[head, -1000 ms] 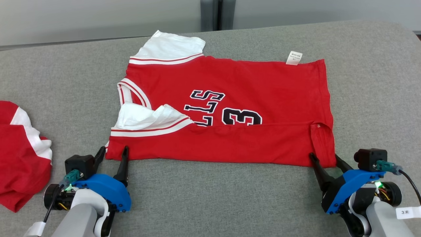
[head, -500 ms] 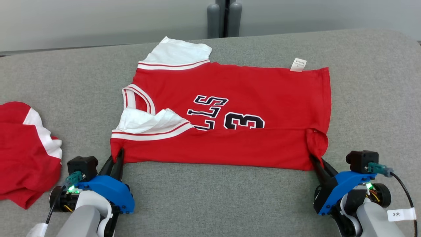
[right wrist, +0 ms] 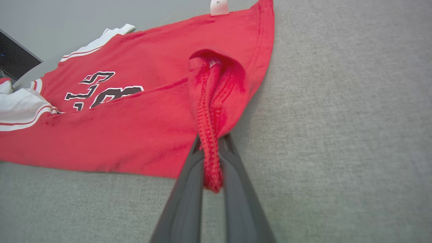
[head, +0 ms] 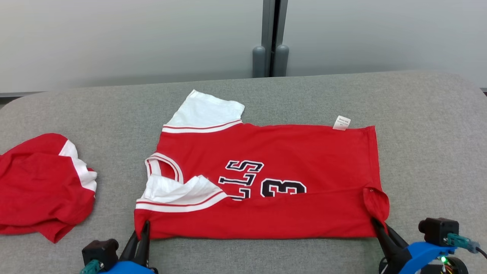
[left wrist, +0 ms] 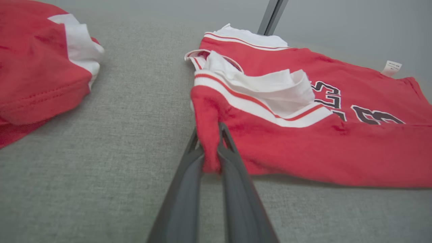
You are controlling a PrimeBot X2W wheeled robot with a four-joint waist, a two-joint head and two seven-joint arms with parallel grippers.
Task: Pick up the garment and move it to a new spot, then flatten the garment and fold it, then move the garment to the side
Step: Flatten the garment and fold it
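On the jersey, left pincer and right pincer each clamp a near corner.

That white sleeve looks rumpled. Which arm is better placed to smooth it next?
Probably left. The left tool pinches the jersey corner right beside the rumpled sleeve; the right tool holds the opposite hem corner, far from it.

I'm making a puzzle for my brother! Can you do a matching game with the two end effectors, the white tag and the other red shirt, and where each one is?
Things:
1. left end effector
2. right end effector
3. tag
4. other shirt

Places:
A. far edge of the jersey
B. shut on the jersey's near hem corner
C. crumpled, far left
D. shut on the jersey's near collar-end corner

Pairs: 1-D, 2-B, 3-A, 4-C
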